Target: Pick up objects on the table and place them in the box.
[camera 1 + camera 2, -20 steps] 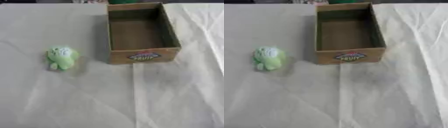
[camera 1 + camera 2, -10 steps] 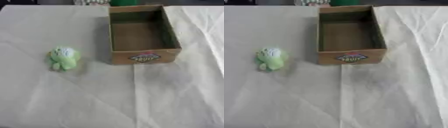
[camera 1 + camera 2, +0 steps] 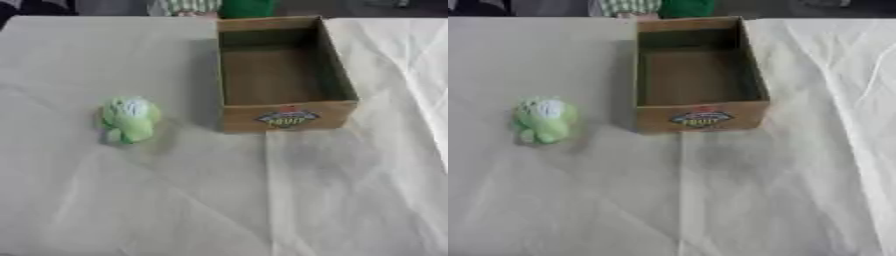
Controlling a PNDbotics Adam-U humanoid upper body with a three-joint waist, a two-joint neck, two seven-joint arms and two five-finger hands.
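Saw neither hand in either eye view, so could not tell whether released, clenched or grasping. Found a small green soft object lying on the pale cloth-covered surface, left of an open cardboard box and apart from it. Noted a printed fruit label on the box's near wall, and only bare brown floor inside.
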